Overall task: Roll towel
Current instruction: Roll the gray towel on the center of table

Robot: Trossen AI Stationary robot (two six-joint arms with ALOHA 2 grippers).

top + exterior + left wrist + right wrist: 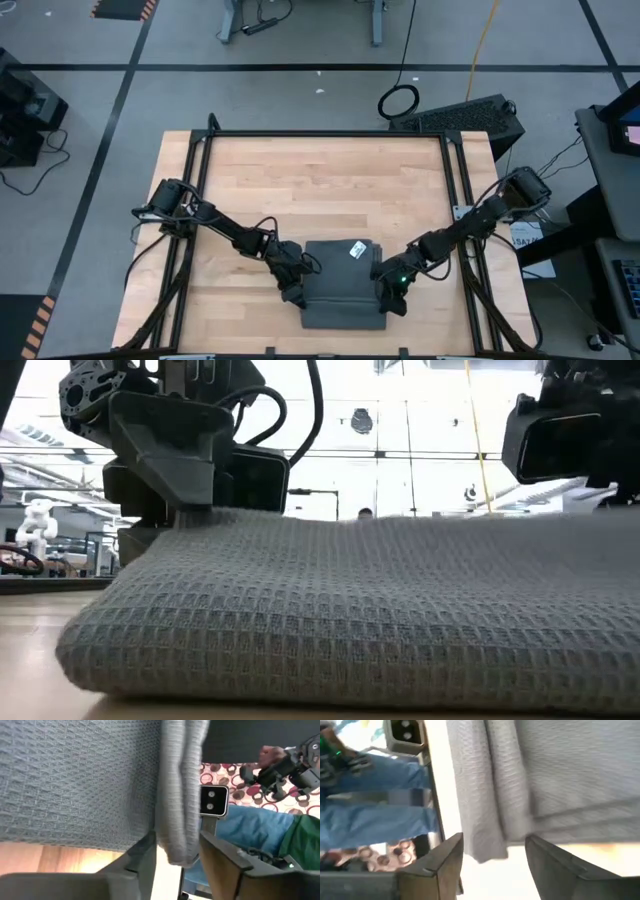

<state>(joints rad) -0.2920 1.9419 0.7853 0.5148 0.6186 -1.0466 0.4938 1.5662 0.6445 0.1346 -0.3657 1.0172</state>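
Lying near the front edge of the wooden surface, about midway between its left and right edges, the towel is a dark grey waffle-weave cloth folded into a thick rectangle of several layers. A small white tag shows on its top, toward the far side. In the low view the towel fills most of the picture, its near edge a rounded fold resting on the wood.

The left gripper sits at the towel's left edge, close to the front left corner of the cloth. In its wrist view the two dark fingers stand apart on either side of a hanging doubled fold of the towel, with space between cloth and fingers; they are spread, not pinching.

The right gripper sits at the towel's right edge, opposite the left one. Its wrist view shows its fingers likewise parted around a folded edge of the towel, loosely flanking it rather than clamping it.

Both arms reach in from the surface's side edges, angled toward the front. Beyond the surface the wrist views catch blue fabric and a spotted patterned cloth in the room.
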